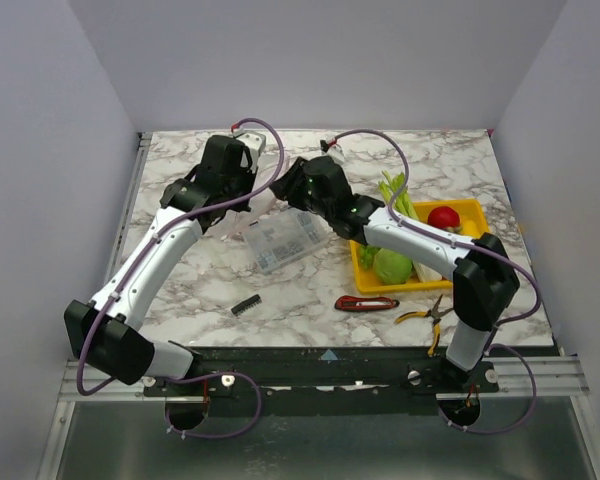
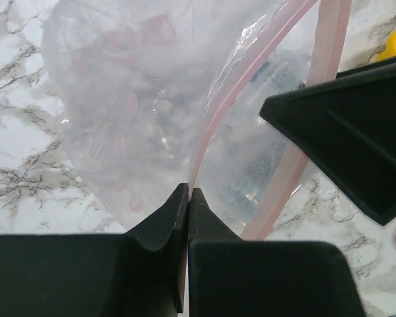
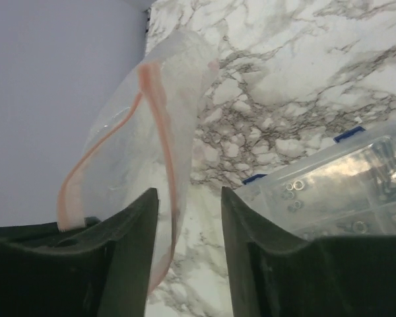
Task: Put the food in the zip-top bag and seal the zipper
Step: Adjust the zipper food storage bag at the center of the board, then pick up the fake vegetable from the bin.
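**Finding one.** Your left gripper (image 2: 188, 191) is fully closed, with the zipper (image 2: 237, 79) of the zip-top bag (image 2: 119, 99) pinched between its fingertips. From that pinch the pinkish-red strip runs forward and to the right. The clear pouch spreads out ahead of the fingers above the marble table (image 2: 20, 152). A second run of the strip lies to the right of the pinch, so the bag's mouth stands parted there.

**Finding two.** Your right gripper (image 3: 189, 193) is partly open, with a narrow gap between its fingers (image 3: 264, 257), and it clamps nothing. The bag's mouth hangs just ahead of it and to its left. The strip trails down close along the inner face of the left-hand finger, but the wrist view does not show whether it touches that finger. A clear compartment box (image 3: 336, 178) lies ahead and to the right of this gripper, near the bag but apart from it.

**Finding three.** The food (image 1: 392, 265) is well apart from both grippers, back along the right arm's forearm. A green cabbage (image 1: 390, 268), a red tomato (image 1: 442, 217) and pale green celery (image 1: 395, 195) sit in a yellow tray (image 1: 470, 207). A red-handled knife (image 1: 365, 303) and yellow-handled pliers (image 1: 430, 318) lie on the table between the tray and the arm bases.

**Finding four.** In the top view the two grippers stand close together, and the bag between them is barely discernible.
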Available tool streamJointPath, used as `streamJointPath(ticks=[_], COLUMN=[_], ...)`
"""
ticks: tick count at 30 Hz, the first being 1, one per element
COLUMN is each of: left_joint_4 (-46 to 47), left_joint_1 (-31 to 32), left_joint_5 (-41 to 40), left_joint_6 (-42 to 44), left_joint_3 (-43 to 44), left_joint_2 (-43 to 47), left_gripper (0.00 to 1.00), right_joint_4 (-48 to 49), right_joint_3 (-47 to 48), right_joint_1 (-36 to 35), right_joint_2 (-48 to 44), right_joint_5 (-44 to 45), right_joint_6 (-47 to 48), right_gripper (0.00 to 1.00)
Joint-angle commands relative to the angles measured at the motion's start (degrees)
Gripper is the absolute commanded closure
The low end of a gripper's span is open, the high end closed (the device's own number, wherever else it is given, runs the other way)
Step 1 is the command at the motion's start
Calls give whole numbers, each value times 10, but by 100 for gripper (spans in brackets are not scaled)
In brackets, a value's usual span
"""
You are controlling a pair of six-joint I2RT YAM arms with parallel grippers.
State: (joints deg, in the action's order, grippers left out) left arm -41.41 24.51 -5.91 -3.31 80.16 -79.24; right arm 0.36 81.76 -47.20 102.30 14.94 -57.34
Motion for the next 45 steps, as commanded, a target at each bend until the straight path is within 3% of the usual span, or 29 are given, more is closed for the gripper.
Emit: streamJointPath(ticks=[1, 2, 6, 13, 18, 24, 29, 35, 40, 45], left_joint_4=[22, 20, 1, 1, 4, 1, -6, 0, 3, 1], left_joint_1=[3, 3, 3, 2, 1, 0, -1, -1, -2, -3], left_joint_5=[-48, -53, -64, -67, -67, -47, -37, -40, -42, -42], left_joint_6=[-6, -9, -26, -36, -36, -41, -42, -37, -38, -38], left_joint_3=[-6, -4, 15, 17, 16, 20, 24, 18, 17, 17], left_joint_2=[24, 22, 8, 12, 12, 10, 5, 8, 9, 7], left_gripper=[100, 100, 100, 100, 100, 100, 100, 100, 100, 100], right_joint_4=[-18, -38, -96, -170, -221, -209, -194, -187, -173, -149], right_joint_3=[19, 23, 16, -59, -111, -156, -142, -106, -80, -71], right_joint_1=[-2, -2, -1, 13, 82, 152, 166, 171, 181, 196], right_joint_2=[-33, -39, -88, -194, -231, -214, -162, -90, -41, -3], right_joint_5=[-45, -40, -23, 77, 131, 172, 167, 270, 298, 284], right_joint_6=[184, 213, 312, 427, 465, 522, 542, 562, 594, 590], right_gripper=[38, 28, 13, 4, 2, 0, 0, 0, 0, 1])
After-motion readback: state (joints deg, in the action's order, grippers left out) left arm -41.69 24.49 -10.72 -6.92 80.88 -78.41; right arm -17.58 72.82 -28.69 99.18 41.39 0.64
